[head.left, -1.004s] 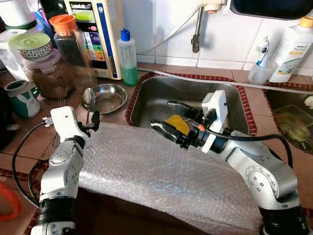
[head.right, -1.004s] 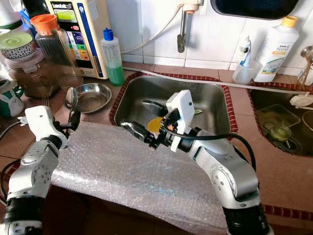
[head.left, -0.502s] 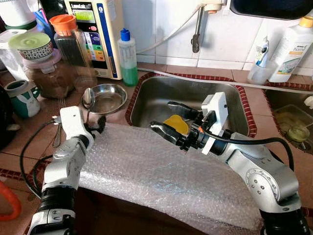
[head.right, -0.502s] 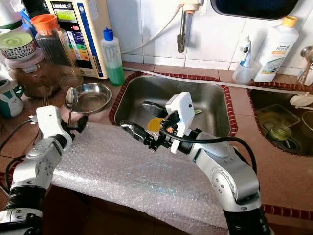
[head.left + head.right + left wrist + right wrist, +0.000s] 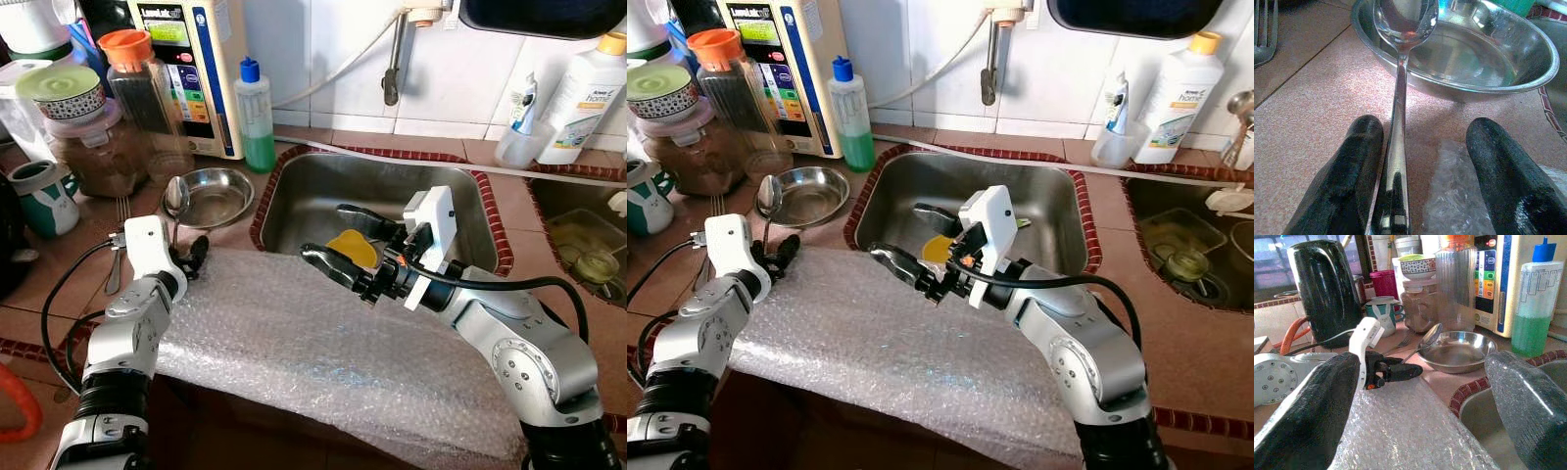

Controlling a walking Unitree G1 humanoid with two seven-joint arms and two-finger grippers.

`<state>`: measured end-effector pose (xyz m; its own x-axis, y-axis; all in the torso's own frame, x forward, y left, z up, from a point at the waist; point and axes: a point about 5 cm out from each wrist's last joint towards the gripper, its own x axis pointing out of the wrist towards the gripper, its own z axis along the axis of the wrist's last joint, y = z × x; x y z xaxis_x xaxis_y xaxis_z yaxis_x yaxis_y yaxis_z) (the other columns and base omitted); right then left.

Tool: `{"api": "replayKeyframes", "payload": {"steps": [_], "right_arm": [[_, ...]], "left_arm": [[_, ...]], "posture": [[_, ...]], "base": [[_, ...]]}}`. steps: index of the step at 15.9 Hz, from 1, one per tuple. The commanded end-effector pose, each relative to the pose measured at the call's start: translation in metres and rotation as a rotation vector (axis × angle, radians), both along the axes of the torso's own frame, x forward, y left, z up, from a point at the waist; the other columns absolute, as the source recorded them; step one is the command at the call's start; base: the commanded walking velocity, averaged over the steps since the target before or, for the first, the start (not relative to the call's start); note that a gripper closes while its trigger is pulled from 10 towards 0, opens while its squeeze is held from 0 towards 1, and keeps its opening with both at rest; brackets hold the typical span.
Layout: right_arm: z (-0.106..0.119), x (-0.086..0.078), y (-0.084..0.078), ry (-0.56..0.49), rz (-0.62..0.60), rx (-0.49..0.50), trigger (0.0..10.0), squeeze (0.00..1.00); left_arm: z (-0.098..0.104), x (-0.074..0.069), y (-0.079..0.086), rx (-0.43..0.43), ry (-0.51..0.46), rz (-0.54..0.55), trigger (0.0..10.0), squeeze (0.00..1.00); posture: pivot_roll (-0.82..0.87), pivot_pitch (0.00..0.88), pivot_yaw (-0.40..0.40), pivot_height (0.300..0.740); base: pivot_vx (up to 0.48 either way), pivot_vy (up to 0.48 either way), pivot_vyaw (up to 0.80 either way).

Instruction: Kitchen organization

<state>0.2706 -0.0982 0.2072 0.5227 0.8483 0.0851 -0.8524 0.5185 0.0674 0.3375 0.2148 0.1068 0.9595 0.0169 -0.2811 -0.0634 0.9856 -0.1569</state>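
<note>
Spoon (image 5: 1399,83) handle lying between spread left fingers (image 5: 1347,176), bowl resting on steel dish (image 5: 1474,54) rim, right fingers (image 5: 338,264) released.

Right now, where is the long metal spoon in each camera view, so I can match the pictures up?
Left eye view: the long metal spoon leans on the left rim of the round steel bowl, ahead of the left gripper.
Right eye view: same spot, spoon at the bowl's left rim.
Left wrist view: spoon handle between the open fingers.
Right wrist view: spoon left of the bowl.
Shared landmark: the steel bowl.
</note>
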Motion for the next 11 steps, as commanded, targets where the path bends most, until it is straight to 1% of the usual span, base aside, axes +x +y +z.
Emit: {"api": "replayKeyframes", "payload": {"steps": [1, 5, 8, 11], "right_arm": [[0.0037, -0.0008, 0.0028, -0.024, 0.01, -0.001, 10.0, 0.0], [0.003, -0.0009, 0.0034, -0.024, 0.012, -0.004, 10.0, 0.0], [0.0028, -0.0001, 0.0031, -0.024, 0.008, -0.005, 10.0, 0.0], [0.0026, 0.0009, 0.0034, -0.026, 0.006, -0.007, 10.0, 0.0]], "left_arm": [[-0.0036, -0.0016, 0.0085, 0.017, 0.026, 0.025, 0.0, 0.0], [-0.0067, -0.0032, 0.0115, 0.04, 0.027, 0.036, 0.0, 0.0], [-0.0076, -0.003, 0.0142, 0.073, 0.019, 0.058, 0.0, 0.0], [-0.008, -0.0035, 0.0181, 0.088, 0.012, 0.081, 0.0, 0.0]], "posture": [[0.02, 0.044, 0.073, 0.74], [0.02, 0.043, 0.071, 0.74], [0.02, 0.039, 0.07, 0.74], [0.02, 0.038, 0.071, 0.74]], "base": [[0.0, 0.0, 0.0], [0.0, 0.0, 0.0], [0.0, 0.0, 0.0], [0.0, 0.0, 0.0]]}}
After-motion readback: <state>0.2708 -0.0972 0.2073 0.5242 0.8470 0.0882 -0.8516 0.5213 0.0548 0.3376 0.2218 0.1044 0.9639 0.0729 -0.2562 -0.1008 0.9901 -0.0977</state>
